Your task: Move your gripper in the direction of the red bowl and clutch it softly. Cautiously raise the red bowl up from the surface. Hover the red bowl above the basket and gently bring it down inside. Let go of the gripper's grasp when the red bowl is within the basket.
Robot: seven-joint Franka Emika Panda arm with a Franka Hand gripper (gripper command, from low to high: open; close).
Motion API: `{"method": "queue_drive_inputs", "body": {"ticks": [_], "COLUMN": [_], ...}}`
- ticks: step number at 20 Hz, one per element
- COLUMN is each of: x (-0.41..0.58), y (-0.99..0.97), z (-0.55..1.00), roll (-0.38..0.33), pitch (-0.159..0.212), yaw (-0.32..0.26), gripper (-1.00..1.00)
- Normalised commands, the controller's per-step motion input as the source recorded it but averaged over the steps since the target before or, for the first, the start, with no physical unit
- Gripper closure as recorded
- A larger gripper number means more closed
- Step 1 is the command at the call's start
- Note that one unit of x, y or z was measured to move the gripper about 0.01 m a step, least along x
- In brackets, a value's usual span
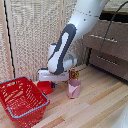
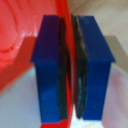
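My gripper (image 1: 51, 84) hangs low over the wooden floor, just to the exterior view's right of the basket (image 1: 20, 100). The red bowl (image 1: 45, 88) sits under it on the floor, beside the basket's far corner. In the wrist view the two blue fingertips (image 2: 50, 65) are closed together on the thin rim of the red bowl (image 2: 15, 45), which runs up between the dark pads. The bowl's body fills one side of that view. The basket is red with slatted sides and a blue-grey rim.
A pink cup (image 1: 74, 89) stands close to the exterior view's right of the gripper, with a small yellow-orange packet (image 1: 74, 74) behind it. A wooden drawer unit (image 1: 107, 45) stands at the back right. A slatted wall panel is behind.
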Motion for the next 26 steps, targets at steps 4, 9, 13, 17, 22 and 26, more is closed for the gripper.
{"method": "queue_drive_inputs", "body": {"ticks": [4,9,13,17,22,26], "x": [0.209,0.317,0.384,0.254,0.026,-0.021], "y": [0.00,0.00,0.00,0.09,0.48,0.74], "z": [0.63,0.89,0.98,0.96,0.84,0.65], "roll": [0.058,0.046,0.003,0.012,0.038,0.039], "pitch": [0.089,0.095,0.091,0.095,0.098,0.042], "yaw": [-0.013,-0.027,0.000,0.001,0.044,0.038], "gripper": [1.00,1.00,1.00,1.00,1.00,1.00]}}
